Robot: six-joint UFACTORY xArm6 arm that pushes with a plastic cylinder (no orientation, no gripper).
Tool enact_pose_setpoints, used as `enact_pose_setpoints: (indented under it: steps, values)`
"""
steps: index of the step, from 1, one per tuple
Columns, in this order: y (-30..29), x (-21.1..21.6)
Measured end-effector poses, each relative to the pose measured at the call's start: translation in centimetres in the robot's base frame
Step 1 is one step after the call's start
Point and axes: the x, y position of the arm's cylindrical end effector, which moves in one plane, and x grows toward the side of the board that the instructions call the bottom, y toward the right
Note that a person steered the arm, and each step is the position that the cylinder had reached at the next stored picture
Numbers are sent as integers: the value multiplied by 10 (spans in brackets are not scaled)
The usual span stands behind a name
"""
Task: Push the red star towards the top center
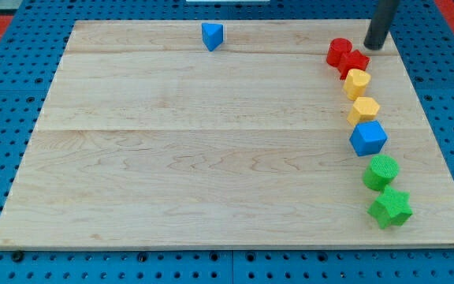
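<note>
The red star (355, 62) lies near the view's top right, touching a red round block (338, 51) on its upper left. My tip (374, 46) stands just above and to the right of the red star, a small gap apart. The rod rises out of the view's top. A blue triangular block (212, 35) sits near the top centre of the wooden board (195, 150).
Below the red star, a column of blocks runs down the right side: a yellow block (357, 81), a yellow hexagon-like block (363, 110), a blue block (367, 137), a green round block (381, 172) and a green star (390, 207). Blue pegboard surrounds the board.
</note>
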Motion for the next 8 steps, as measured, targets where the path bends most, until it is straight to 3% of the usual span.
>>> enact_pose_setpoints:
  steps: [1, 3, 4, 5, 6, 8]
  values:
    - [-68, 13]
    - [-87, -31]
    - [-28, -26]
    - [32, 30]
    - [-32, 72]
    - [-129, 30]
